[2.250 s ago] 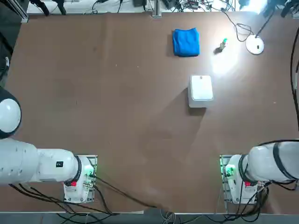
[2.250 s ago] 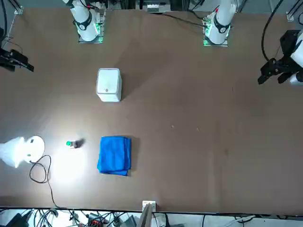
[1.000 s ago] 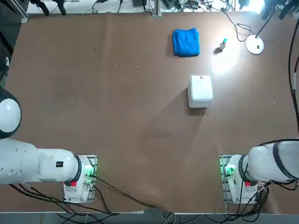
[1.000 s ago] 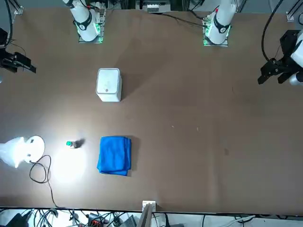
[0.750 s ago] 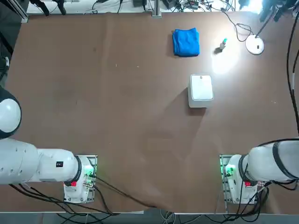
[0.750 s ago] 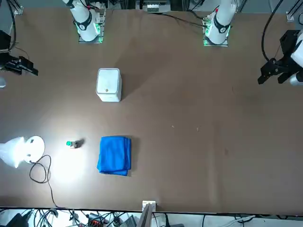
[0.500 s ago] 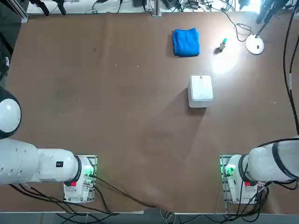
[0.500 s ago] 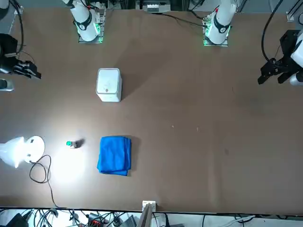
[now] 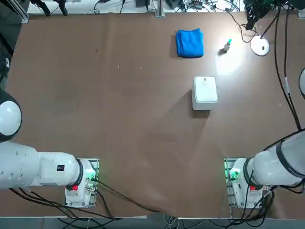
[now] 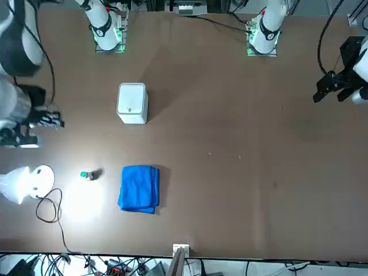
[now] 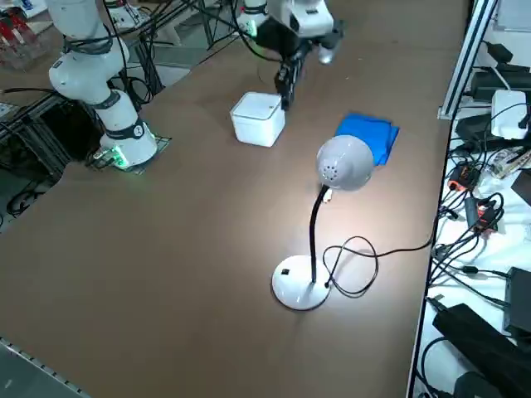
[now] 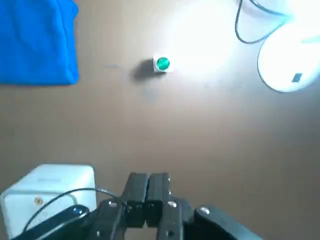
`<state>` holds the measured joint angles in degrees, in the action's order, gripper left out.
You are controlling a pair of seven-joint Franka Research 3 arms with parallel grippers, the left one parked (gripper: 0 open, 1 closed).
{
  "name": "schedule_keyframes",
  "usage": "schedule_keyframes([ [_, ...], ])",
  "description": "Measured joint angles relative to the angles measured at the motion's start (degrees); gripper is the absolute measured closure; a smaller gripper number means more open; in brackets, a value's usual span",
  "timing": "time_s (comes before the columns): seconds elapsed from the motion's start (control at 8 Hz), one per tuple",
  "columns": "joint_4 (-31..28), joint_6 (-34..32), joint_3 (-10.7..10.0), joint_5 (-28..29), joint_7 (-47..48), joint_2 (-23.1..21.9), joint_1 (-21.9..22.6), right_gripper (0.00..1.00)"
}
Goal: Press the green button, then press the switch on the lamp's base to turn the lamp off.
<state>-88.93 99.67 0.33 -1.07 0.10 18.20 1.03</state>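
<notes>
In the front view, the green button [image 10: 87,175] lies toward the lower centre-left, below and right of the right tool [image 12: 148,196], whose fingers are closed together, empty.

On the brown table [image 10: 230,149], a white box [image 10: 132,103] can be seen. A blue cloth [image 10: 138,189] is laid near a tiny green button [image 10: 87,175]. The lamp [image 10: 16,184] is lit, and its round white base [image 10: 42,181] is set near the button. A thin cord [image 10: 60,221] is looped just beside the base. The right arm [image 10: 20,52] is held near the lamp.
</notes>
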Motion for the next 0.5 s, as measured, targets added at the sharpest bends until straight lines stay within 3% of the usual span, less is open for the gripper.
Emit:
schedule_keyframes([
  [0.5, -7.5, 23.2, -0.3, 0.0, 0.2, 7.6, -0.1, 0.98],
])
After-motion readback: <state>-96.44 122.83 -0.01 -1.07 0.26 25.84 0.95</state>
